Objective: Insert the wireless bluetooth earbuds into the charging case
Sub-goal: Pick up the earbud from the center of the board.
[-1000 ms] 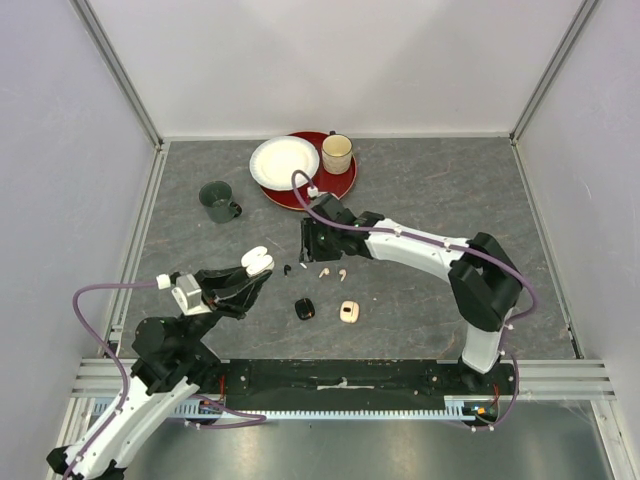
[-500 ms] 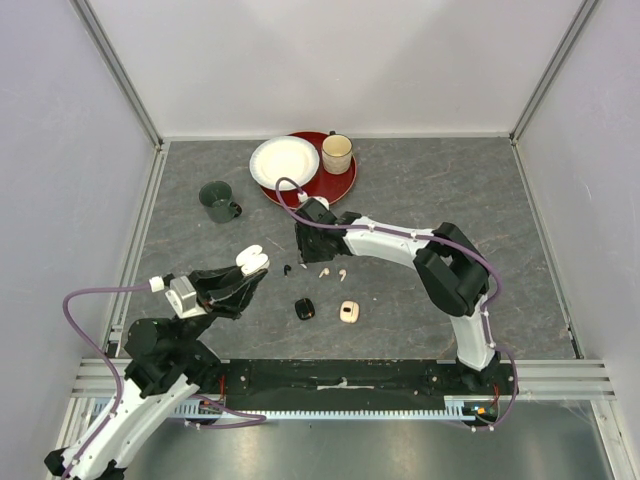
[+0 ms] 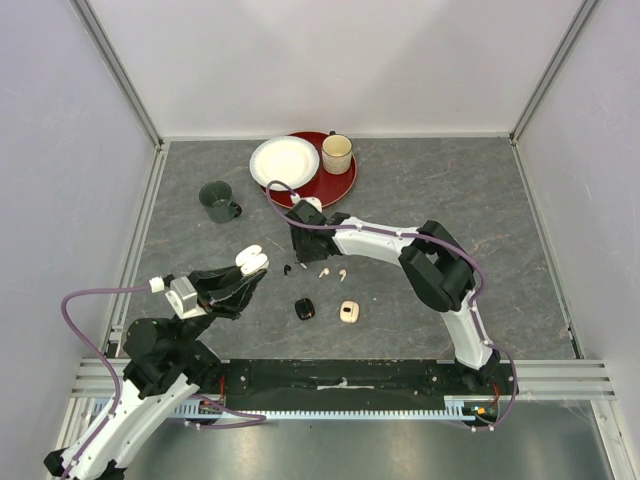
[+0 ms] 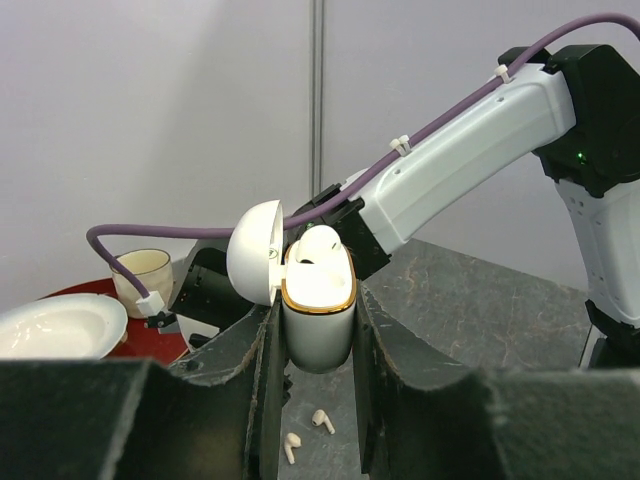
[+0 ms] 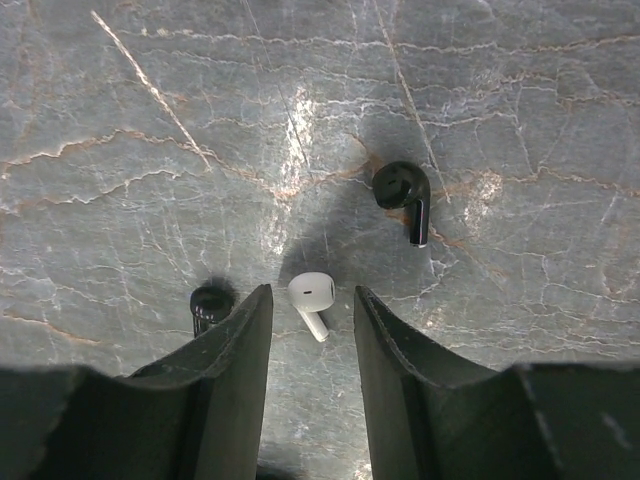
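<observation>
Earbuds first: one white earbud point(image 4: 320, 245) sits in the open white case point(image 4: 318, 325). My left pincer point(image 4: 316, 330) squeezes that case tight and holds it up over the counter point(image 3: 480, 200). Farther out, two beige earbuds point(image 3: 325, 270) lie loose. Next to them my right pincer point(image 5: 310, 292) stands partly open around a second white earbud point(image 5: 313, 297), not touching it. A black earbud point(image 5: 208, 303) lies just outside one finger, and another black one point(image 5: 404, 195) lies a bit farther off.

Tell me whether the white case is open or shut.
Open: the white case has its lid swung back, exposing the gold rim.
</observation>
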Controlling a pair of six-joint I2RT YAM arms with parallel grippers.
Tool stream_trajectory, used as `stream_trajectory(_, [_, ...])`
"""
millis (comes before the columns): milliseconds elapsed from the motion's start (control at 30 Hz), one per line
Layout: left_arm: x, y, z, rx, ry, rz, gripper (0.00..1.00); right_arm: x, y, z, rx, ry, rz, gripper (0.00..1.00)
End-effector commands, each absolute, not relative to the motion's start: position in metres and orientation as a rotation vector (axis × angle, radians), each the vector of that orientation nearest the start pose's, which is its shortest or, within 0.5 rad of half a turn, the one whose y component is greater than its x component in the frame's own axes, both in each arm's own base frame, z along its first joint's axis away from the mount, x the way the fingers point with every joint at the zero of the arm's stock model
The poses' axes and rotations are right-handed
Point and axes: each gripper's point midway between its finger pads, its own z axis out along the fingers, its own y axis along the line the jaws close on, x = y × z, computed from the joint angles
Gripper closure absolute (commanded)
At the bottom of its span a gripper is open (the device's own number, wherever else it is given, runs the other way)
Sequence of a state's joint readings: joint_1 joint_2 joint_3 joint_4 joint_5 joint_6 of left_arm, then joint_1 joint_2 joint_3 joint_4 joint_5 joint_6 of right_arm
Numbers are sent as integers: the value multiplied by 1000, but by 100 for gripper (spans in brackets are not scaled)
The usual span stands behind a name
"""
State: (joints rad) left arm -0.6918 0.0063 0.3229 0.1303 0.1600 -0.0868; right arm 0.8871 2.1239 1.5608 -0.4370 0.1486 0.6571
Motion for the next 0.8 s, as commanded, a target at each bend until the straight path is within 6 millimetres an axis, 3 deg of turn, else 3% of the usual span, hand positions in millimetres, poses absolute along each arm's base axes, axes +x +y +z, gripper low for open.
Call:
stream_trajectory(0, [129,-144,344,473,957,-746,98,327,396,33,-261,2559,349,56])
stream_trajectory(600, [130,-144,341,470,969,-745,98,322,396,19,-322,2568,250,64])
stream_trajectory(767, [130,-144,341,470,973,-744,98,322,390,16,-319,2570,216,75])
